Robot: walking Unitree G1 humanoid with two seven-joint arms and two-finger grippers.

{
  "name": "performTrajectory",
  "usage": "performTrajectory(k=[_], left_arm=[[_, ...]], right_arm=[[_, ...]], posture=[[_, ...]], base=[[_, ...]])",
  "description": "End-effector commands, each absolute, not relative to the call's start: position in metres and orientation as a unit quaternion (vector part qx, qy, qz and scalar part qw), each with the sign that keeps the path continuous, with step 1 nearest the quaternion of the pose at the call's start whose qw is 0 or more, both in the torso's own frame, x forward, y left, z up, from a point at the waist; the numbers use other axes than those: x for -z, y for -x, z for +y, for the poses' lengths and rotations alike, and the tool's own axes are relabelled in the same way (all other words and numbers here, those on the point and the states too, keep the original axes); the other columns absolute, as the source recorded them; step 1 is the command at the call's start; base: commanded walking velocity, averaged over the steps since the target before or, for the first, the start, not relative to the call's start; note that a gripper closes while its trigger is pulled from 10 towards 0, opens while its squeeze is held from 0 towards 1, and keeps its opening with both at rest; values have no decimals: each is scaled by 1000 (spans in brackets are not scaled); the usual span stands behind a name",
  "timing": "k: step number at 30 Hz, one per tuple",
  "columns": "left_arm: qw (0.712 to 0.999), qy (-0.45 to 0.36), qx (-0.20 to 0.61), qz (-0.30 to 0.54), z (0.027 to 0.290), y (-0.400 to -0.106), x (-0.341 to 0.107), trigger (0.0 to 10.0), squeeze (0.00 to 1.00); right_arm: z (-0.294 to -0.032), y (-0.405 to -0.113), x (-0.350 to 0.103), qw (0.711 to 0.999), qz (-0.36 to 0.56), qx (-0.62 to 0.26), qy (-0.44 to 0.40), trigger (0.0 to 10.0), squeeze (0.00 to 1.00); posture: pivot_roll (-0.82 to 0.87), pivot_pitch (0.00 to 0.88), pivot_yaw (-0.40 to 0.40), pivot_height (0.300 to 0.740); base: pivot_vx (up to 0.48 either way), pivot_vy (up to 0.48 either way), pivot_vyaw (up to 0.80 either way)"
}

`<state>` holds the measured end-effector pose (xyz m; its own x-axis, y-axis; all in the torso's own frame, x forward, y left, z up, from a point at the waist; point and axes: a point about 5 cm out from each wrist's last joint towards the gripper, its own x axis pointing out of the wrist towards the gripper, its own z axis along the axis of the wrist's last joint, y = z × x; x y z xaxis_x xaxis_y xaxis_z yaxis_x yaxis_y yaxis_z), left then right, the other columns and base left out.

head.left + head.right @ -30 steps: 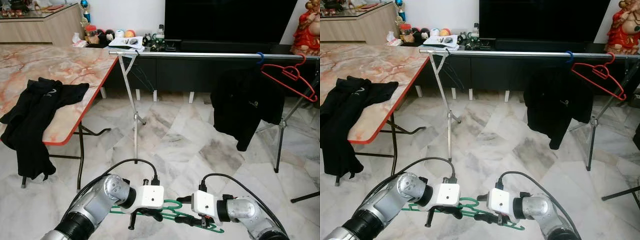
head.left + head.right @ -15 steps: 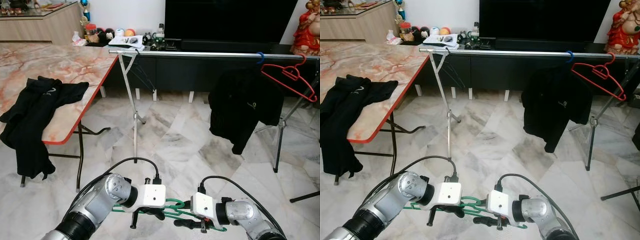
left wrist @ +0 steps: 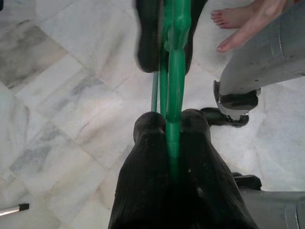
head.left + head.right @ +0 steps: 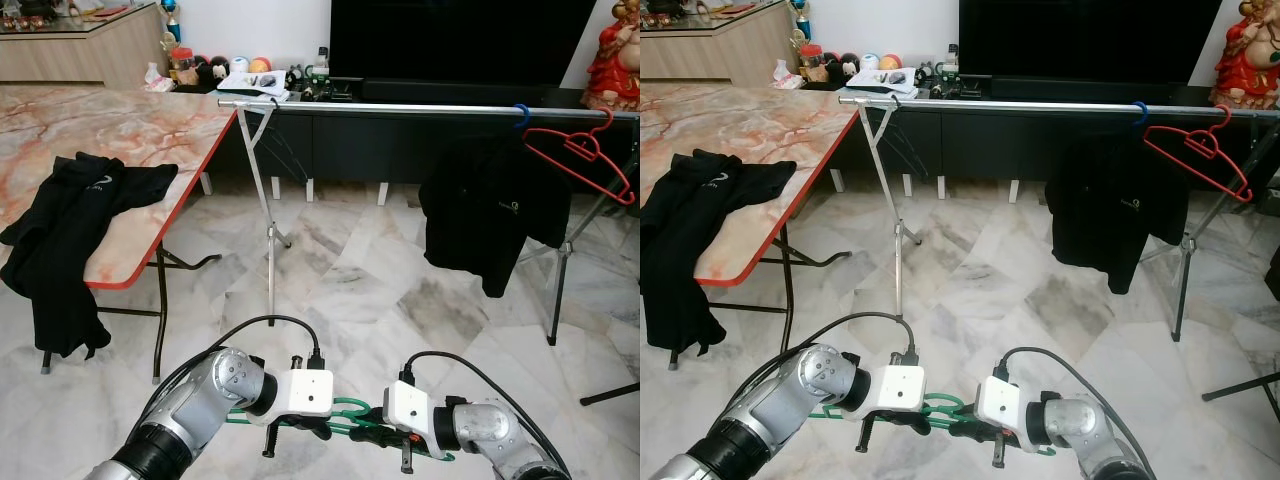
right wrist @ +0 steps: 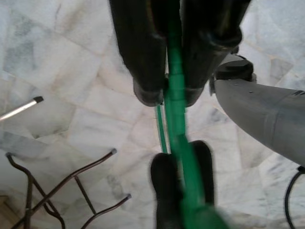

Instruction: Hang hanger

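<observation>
A green hanger (image 4: pixel 349 408) is held low in front of me, above the marble floor, between both grippers. My left gripper (image 4: pixel 312 428) is shut on one part of the green hanger (image 3: pixel 176 71), whose bar runs out between its fingertips. Close beside it, my right gripper (image 4: pixel 372 431) is shut on the same green hanger (image 5: pixel 175 107). Further ahead a silver clothes rail (image 4: pixel 400 108) spans the room on tripod legs. It carries a red hanger (image 4: pixel 582 150), a blue hook (image 4: pixel 520 114) and a black garment (image 4: pixel 488 218).
A marble-topped folding table (image 4: pixel 150 130) with a black garment (image 4: pixel 70 225) draped over its edge stands at the left. A dark TV cabinet (image 4: pixel 400 150) and a red statue (image 4: pixel 612 60) are behind the rail. A person's bare foot (image 3: pixel 233 16) shows on the floor.
My right gripper has barely moved. The black garment on the rail has swung a little.
</observation>
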<state>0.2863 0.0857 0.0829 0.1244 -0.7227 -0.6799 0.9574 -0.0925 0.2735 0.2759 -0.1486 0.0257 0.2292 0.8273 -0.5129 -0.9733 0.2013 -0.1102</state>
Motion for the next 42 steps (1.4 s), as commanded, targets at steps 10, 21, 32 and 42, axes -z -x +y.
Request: performTrajectory(k=[10,21,32,42], left_arm=[[649,-366,649,154,81,-284,-86,10000,0],[643,-344,663,171,84,-281,-84,10000,1000],[633,-338,670,187,90,-277,-84,10000,1000],[655,-361,628,217,114,-286,-78,10000,1000]], right_arm=[[-154,-277,-26,769,179,-581,198,0,0],[-157,-276,-24,767,187,-580,203,0,0],[-167,-263,-8,757,233,-571,217,0,0],[-183,-239,16,762,298,-538,201,0,0]], posture=[[108,50,-18,740],[108,48,-19,740],[111,48,-23,740],[113,51,-20,740]], base=[[0,0,0],[0,0,0],[0,0,0],[0,0,0]])
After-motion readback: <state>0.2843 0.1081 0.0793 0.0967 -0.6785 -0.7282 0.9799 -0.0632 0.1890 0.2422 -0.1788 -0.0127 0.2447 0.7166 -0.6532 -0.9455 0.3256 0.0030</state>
